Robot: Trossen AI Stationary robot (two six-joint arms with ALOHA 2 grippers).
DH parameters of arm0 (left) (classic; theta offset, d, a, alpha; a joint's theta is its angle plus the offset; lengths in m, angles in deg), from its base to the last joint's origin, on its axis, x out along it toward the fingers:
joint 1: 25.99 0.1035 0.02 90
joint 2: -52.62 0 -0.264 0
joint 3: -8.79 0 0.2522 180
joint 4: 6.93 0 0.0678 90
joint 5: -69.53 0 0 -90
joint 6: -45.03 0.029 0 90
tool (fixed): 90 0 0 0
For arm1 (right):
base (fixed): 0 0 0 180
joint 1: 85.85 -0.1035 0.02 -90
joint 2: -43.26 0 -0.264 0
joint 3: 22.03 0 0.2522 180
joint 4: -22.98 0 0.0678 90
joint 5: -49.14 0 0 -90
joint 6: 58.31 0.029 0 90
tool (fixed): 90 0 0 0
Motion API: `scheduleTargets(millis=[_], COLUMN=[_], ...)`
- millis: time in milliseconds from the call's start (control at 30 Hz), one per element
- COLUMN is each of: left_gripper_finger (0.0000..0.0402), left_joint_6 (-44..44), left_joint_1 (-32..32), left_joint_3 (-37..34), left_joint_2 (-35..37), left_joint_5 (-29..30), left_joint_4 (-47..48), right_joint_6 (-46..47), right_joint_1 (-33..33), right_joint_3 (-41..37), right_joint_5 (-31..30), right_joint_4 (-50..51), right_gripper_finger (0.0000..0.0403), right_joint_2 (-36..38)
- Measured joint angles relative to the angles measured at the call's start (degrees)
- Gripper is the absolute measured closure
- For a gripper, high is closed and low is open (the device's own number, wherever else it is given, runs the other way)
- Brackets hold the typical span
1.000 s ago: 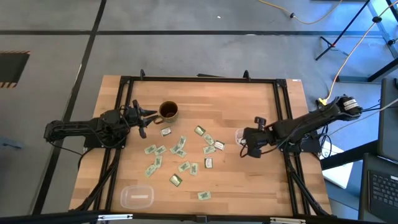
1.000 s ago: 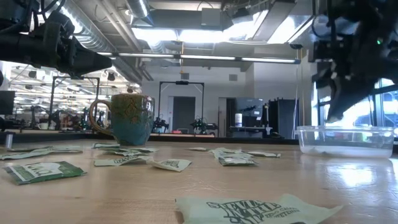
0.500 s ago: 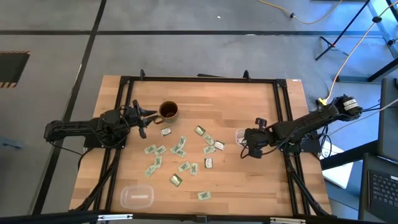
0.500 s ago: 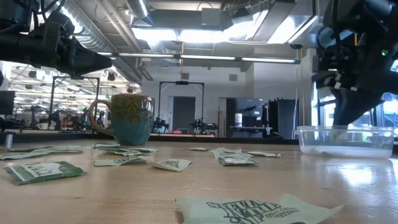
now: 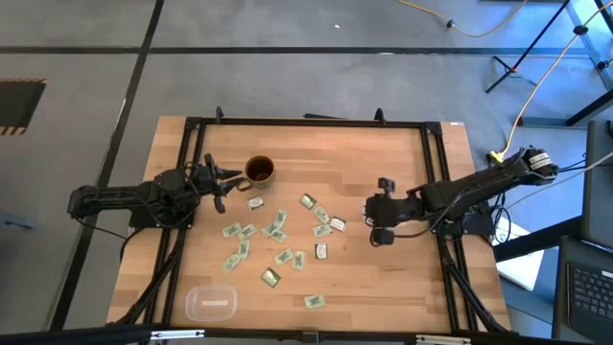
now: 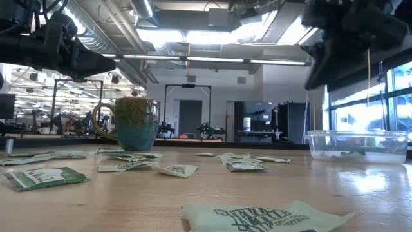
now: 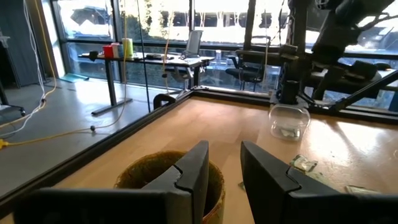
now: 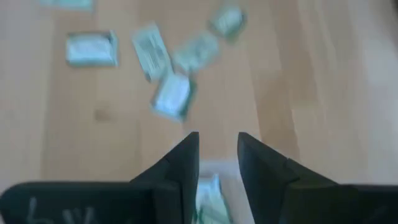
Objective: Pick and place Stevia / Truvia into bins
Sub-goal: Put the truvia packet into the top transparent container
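Observation:
Several green and white Stevia sachets (image 5: 278,235) lie flat and scattered over the middle of the table. One clear bin (image 6: 357,145) stands at the right, with a sachet (image 6: 341,153) lying in it. A second bin (image 5: 211,302) sits near the front left. My right gripper (image 8: 217,152) hangs open above the right bin's left side (image 5: 379,228), pointing down, with nothing between its fingers. My left gripper (image 5: 226,182) waits open, just left of the brown mug (image 5: 260,171), fingers (image 7: 193,168) level and pointing over its rim.
The mug (image 6: 132,122) stands at the far left of the sachets. A black frame (image 5: 436,172) runs along the table's edges. Bare wood lies between the sachets and the right bin and along the far edge.
My right gripper has risen from just above the right bin to well above its rim and has shifted a little toward the table's left. The sachets on the table and the left arm have kept still.

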Motion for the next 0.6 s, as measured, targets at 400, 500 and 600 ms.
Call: scheduleTargets(millis=[400, 500, 600], left_gripper_finger=[0.0313, 0.0313, 0.0313], left_joint_6=[-1.5, -1.5, -1.5], left_joint_1=[0.0, 0.0, 0.0], left_joint_3=[0.0, 0.0, 0.0], left_joint_2=[0.0, 0.0, 0.0], left_joint_5=[-0.1, -0.1, -0.1], left_joint_4=[0.0, 0.0, 0.0], right_joint_6=[-10.7, -10.8, -9.7], right_joint_1=[0.3, 1.2, 2.4], right_joint_3=[0.0, 0.0, 0.0], right_joint_5=[0.2, 0.3, 0.3], right_joint_4=[-16.7, -18.1, -18.7], right_gripper_finger=[0.0290, 0.0290, 0.0290], right_joint_2=[-10.4, -14.8, -18.8])
